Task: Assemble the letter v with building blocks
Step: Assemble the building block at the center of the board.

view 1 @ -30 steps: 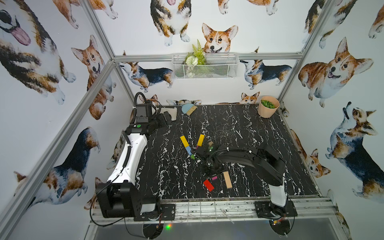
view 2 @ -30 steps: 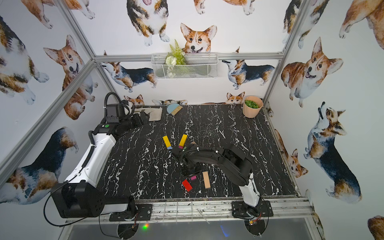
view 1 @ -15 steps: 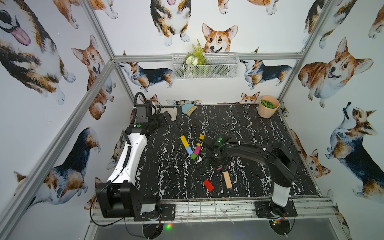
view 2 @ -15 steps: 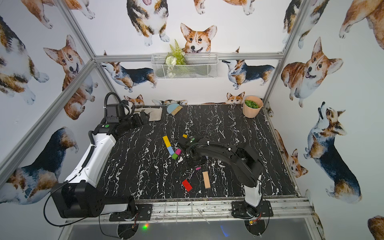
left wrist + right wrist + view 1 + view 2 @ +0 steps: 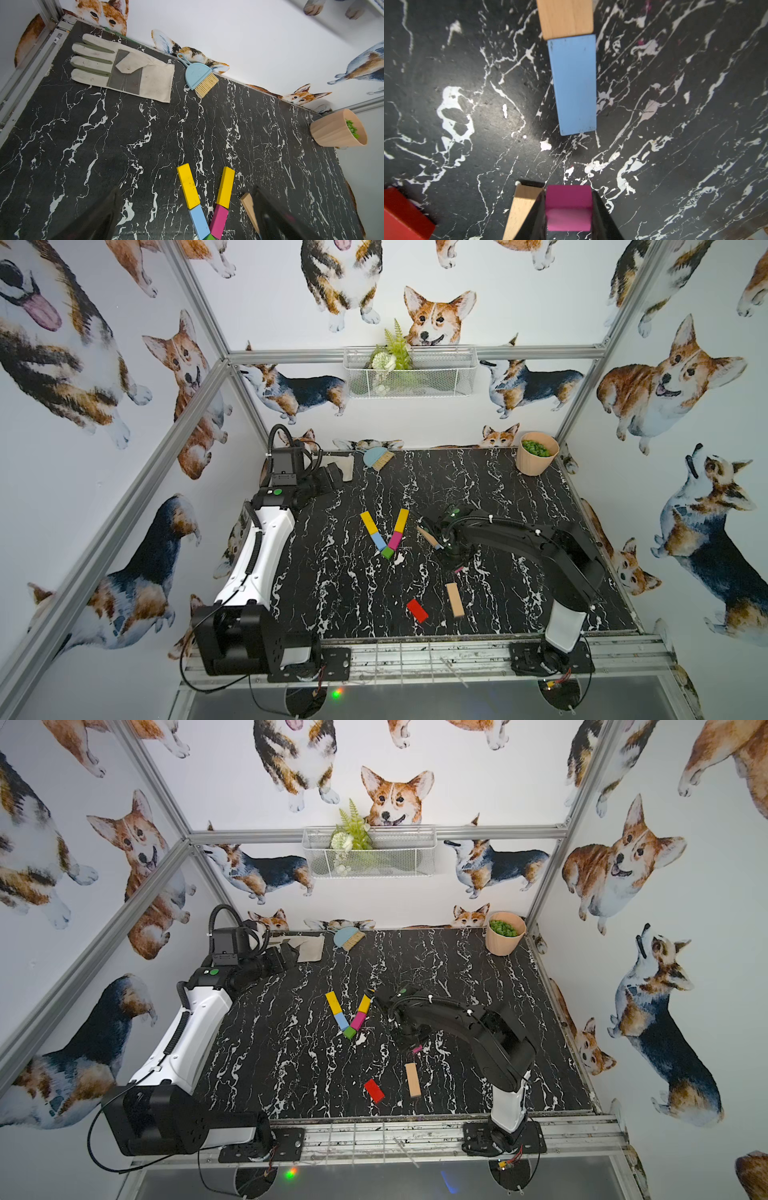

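Observation:
On the black marble table (image 5: 332,593) lies a V of building blocks: a yellow bar (image 5: 368,521) and a light blue one (image 5: 378,541) form one arm, a yellow bar (image 5: 401,520) and a magenta one (image 5: 395,540) the other, with a green stub (image 5: 387,552) at the tip. Right of the V, my right gripper (image 5: 568,192) is shut on a magenta stub (image 5: 568,207), low over the table. Ahead of it lie a light blue block (image 5: 574,83) and a tan one (image 5: 565,18). A tan bar (image 5: 454,599) and a red block (image 5: 417,610) lie nearer the front. My left gripper (image 5: 187,188) hangs open at the back left, holding nothing.
A work glove (image 5: 124,70) and a small blue brush (image 5: 197,76) lie along the back edge. A tan pot of green bits (image 5: 536,458) stands in the back right corner. A wire basket (image 5: 409,373) hangs on the back wall.
My right arm has swung to the right, away from the V, with the magenta stub still between its fingers; the whole V now shows. The left arm has not moved.

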`<state>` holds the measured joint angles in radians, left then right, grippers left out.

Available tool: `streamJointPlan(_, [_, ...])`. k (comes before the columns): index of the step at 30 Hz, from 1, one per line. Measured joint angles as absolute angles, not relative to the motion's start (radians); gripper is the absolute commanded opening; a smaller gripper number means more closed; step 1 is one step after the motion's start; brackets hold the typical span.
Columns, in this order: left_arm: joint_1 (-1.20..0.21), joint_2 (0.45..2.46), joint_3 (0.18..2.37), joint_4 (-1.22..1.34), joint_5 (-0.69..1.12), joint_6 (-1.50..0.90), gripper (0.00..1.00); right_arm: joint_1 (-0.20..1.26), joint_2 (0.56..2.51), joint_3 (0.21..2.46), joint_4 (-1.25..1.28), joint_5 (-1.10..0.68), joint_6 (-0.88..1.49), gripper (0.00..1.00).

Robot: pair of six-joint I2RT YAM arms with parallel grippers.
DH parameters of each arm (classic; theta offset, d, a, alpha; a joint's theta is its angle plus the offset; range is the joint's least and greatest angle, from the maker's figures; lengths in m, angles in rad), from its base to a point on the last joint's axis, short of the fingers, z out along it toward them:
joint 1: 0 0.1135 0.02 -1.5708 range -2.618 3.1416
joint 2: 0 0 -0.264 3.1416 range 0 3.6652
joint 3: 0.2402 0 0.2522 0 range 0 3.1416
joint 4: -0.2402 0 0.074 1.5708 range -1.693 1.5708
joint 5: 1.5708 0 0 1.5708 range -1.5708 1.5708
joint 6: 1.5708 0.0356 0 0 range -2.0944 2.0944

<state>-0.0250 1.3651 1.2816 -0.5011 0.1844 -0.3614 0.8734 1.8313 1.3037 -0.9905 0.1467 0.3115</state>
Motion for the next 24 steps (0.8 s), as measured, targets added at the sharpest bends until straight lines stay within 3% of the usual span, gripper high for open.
streamJointPlan(24, [-0.025,1.365,1.282,-0.501,0.184,-0.361,1.00,0.778,1.876,1.224,-0.860,0.051,0.185,0.25])
